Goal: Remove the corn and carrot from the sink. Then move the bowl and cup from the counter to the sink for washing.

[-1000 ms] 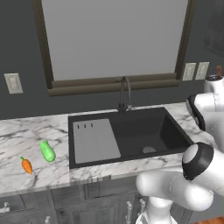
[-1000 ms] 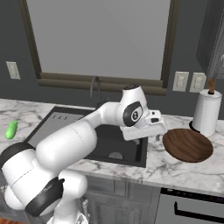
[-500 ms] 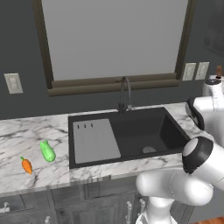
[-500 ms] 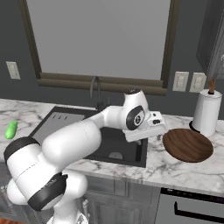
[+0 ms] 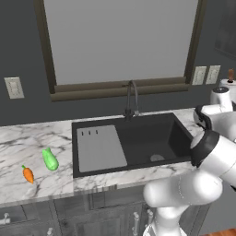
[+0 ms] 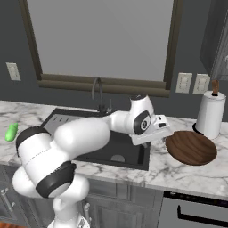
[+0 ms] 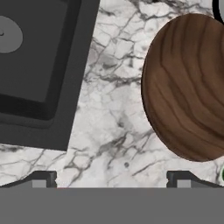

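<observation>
The dark brown wooden bowl (image 6: 191, 147) sits on the white marble counter (image 6: 178, 171) right of the black sink (image 6: 91, 149). My gripper (image 6: 164, 131) hovers just left of the bowl's rim, above the counter strip between sink and bowl. In the hand view the bowl (image 7: 188, 87) fills the right side, the sink (image 7: 39, 65) the left, and my gripper (image 7: 111, 181) is open with nothing between its fingers. The green corn (image 5: 50, 159) and the orange carrot (image 5: 28, 174) lie on the counter left of the sink (image 5: 133, 143). The cup does not show clearly in any view.
A paper towel roll (image 6: 209, 114) stands behind the bowl near the wall. The dark curved faucet (image 5: 132, 97) rises behind the basin. The grey drainboard panel (image 5: 99, 148) covers the sink's left part. Wall outlets (image 6: 191, 83) are above the right counter.
The arm has edged slightly right and lower toward the bowl. The bowl, corn and carrot have not moved.
</observation>
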You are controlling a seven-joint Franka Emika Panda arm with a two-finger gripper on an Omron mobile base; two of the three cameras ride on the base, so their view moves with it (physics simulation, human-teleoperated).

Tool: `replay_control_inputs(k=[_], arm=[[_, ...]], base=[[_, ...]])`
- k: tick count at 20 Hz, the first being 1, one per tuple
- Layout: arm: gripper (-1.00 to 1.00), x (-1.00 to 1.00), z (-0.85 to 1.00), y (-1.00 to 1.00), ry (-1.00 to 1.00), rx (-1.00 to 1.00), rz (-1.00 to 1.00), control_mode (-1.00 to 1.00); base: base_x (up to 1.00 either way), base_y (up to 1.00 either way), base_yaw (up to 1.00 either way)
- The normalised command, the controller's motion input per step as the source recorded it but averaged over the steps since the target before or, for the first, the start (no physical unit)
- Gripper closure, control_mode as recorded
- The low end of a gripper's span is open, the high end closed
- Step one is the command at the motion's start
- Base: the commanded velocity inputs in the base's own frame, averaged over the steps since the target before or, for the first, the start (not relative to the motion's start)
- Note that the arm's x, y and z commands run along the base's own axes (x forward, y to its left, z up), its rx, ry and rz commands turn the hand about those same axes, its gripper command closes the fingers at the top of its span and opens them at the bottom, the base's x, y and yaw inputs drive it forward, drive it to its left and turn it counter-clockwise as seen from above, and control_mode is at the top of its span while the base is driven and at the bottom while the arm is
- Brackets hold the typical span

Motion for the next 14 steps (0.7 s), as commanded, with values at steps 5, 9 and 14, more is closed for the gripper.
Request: replay_control_inputs(k=[5,9,14], arm=[[-1.0,0.3,-0.14,-0.16,0.0,0.0,0.01,-1.0],[-1.0,0.25,-0.13,-0.22,0.0,0.0,0.0,-1.0],[-1.0,0.17,-0.17,-0.18,0.0,0.0,0.0,-1.0]], base=[[0.0,0.0,0.0],[0.0,0.0,0.0],[0.0,0.0,0.0]])
